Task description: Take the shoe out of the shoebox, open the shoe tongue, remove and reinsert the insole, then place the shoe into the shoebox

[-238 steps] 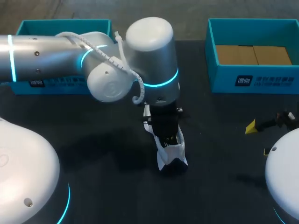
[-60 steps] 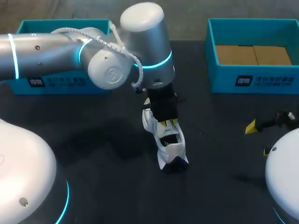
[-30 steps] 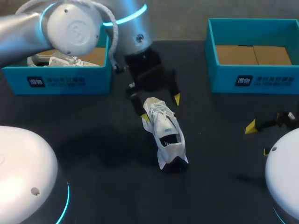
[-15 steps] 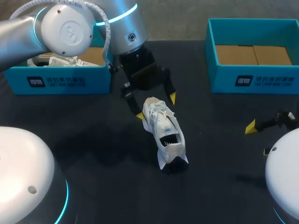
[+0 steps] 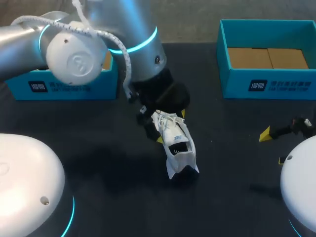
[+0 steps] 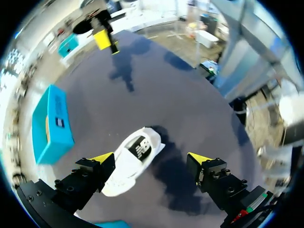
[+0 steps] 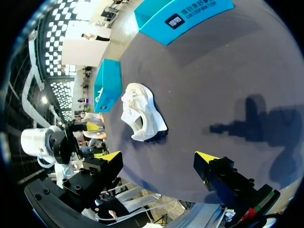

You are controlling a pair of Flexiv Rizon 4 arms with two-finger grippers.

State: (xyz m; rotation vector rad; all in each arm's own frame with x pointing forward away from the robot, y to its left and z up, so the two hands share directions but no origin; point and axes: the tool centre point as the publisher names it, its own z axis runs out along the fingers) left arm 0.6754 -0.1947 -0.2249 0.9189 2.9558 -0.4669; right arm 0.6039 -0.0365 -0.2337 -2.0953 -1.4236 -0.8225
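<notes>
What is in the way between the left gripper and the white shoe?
Nothing that I can see. The left gripper is open right above the white shoe, with one finger on each side. Only bare table lies around it.

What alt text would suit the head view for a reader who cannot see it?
A white shoe lies on the dark table, with the left gripper hanging open over its far end. The left shoebox and right shoebox, both teal, stand along the table's far side.
</notes>
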